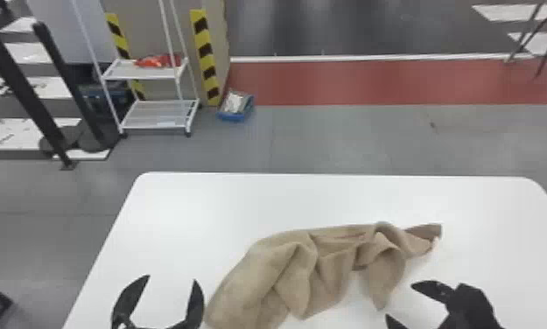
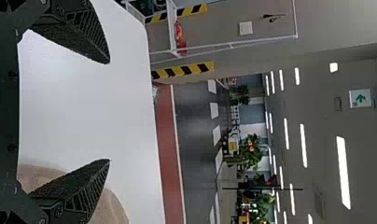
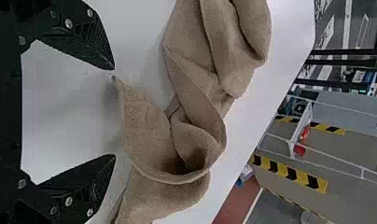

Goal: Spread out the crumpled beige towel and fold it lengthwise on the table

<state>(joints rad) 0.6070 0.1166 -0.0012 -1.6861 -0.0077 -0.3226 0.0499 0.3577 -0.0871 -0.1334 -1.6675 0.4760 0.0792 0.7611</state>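
Two, spread and empty: left gripper [image 1: 171,278], lower left of the head view; right gripper [image 1: 399,300], lower right. One crumpled beige towel [image 1: 246,280], lower centre, on the table [image 1: 176,205]. Likely fault: a pinch through overlapping folds [image 3: 191,81], dragging layers together. Materials: towel soft, matte, woven, pointed at its hanging corners; table smooth, white, round-cornered; fingers [image 3: 95,39] black, ridged, tapering

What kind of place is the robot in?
It looks like a big workshop or a robot test hall, maybe. You can see yellow and black striped tape, a white wire cart and, on the ceiling, rows of long lights.
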